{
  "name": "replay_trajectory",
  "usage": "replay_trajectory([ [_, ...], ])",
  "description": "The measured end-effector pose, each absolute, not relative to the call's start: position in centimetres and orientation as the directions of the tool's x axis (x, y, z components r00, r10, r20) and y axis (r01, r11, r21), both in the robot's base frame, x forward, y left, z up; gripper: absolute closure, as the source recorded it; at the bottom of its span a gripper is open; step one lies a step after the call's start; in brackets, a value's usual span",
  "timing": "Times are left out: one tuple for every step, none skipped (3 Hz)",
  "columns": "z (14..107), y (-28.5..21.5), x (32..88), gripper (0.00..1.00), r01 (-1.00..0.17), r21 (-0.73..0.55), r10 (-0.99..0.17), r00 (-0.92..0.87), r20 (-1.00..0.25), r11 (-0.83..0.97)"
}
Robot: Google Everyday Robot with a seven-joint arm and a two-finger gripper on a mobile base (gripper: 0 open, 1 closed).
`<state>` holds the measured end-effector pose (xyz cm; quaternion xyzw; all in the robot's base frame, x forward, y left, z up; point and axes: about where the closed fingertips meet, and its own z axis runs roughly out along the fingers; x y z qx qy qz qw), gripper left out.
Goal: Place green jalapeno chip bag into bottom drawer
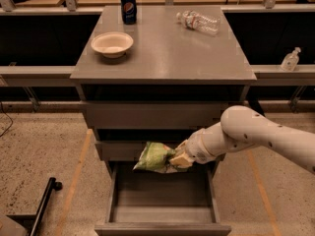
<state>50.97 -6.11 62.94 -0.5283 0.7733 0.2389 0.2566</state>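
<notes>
The green jalapeno chip bag point(155, 156) is a crinkled, flattish packet, pale green with lighter markings, seen just below the centre of the frame. It hangs in the air, lying roughly sideways with its free end pointing to the left of the frame. Its right end is pinched in the gripper point(178, 159), which reaches in from the right. The bag sits in front of the middle drawer's face and above the rear part of the bottom drawer point(162, 228). That drawer is a deep grey box with a plain flat front, pulled well out towards the lower edge of the frame.
</notes>
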Motion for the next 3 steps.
replay_trajectory([
  [59.6, -5.3, 51.2, 1.0, -0.94, 0.118, -0.683, -0.315, -0.659, 0.32],
  [54.6, -4.7, 51.5, 1.0, -0.938, 0.144, -0.682, -0.33, -0.652, 0.316],
  [49.9, -4.6, 52.1, 1.0, -0.931, 0.167, -0.683, -0.353, -0.64, 0.324],
])
